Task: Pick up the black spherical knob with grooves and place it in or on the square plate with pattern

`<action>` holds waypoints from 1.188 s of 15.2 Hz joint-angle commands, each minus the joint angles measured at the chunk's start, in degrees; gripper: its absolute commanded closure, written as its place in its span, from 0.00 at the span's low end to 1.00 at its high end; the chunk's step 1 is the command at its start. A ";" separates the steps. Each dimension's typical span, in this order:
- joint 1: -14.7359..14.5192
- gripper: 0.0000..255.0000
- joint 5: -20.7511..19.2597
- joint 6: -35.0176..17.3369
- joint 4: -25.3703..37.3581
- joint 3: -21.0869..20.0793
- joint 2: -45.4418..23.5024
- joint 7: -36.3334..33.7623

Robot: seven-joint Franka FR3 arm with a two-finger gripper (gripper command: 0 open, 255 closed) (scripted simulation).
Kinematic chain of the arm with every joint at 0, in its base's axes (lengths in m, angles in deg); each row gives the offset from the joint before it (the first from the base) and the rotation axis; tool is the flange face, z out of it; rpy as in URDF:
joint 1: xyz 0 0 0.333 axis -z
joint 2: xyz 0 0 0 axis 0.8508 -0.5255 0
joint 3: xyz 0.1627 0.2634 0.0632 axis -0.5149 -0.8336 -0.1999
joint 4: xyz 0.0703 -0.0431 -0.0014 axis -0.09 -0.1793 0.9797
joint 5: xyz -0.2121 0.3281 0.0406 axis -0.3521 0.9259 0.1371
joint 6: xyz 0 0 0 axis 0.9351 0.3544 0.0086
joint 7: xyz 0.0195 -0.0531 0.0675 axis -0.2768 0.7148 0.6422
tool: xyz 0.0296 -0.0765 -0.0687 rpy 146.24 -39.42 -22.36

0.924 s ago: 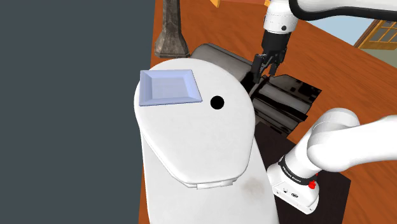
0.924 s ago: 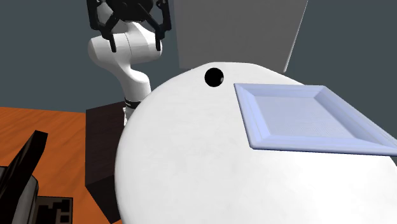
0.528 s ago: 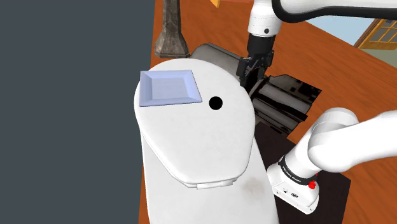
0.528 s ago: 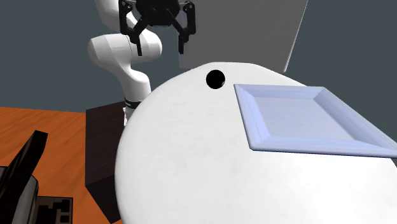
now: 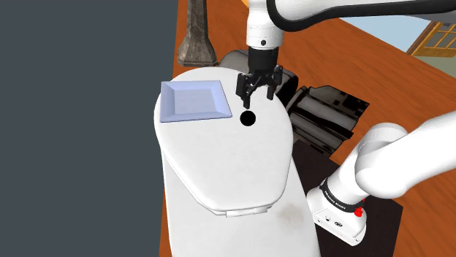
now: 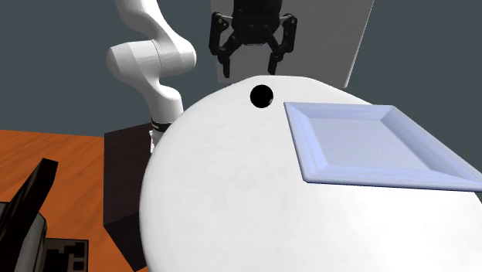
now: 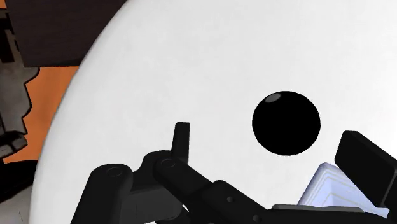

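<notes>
White tabletop [image 5: 219, 164]: black knob [image 5: 247, 118] near its edge, plate [image 5: 194, 101] beside. Gripper [image 5: 256, 96] hovers above, fingers apart; off-centre closure could roll knob off that edge.

Black knob [image 5: 248, 118] lies just beside bluish plate [image 5: 194, 100].

on the table [image 5: 219, 168], toward its far end in the shoulder view: the knob [image 5: 248, 118], with the plate [image 5: 194, 100] to its left there and slightly farther back, near but apart. in the second exterior view, plate to the knob's right. above the knob and clear of it: the gripper [image 5: 257, 98]. at the shoulder view's lower right, beside the table: the stand [image 5: 337, 212].
</notes>
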 commanded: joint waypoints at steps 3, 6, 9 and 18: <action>-0.68 0.00 1.39 -1.52 1.74 -1.78 -3.48 -2.83; -0.83 0.00 1.62 -3.75 -0.77 -2.00 -3.18 -2.74; -1.00 0.00 1.91 -6.43 -3.65 -2.28 -2.98 -2.65; -1.00 1.00 1.91 -6.43 -3.65 -2.28 -2.98 -2.65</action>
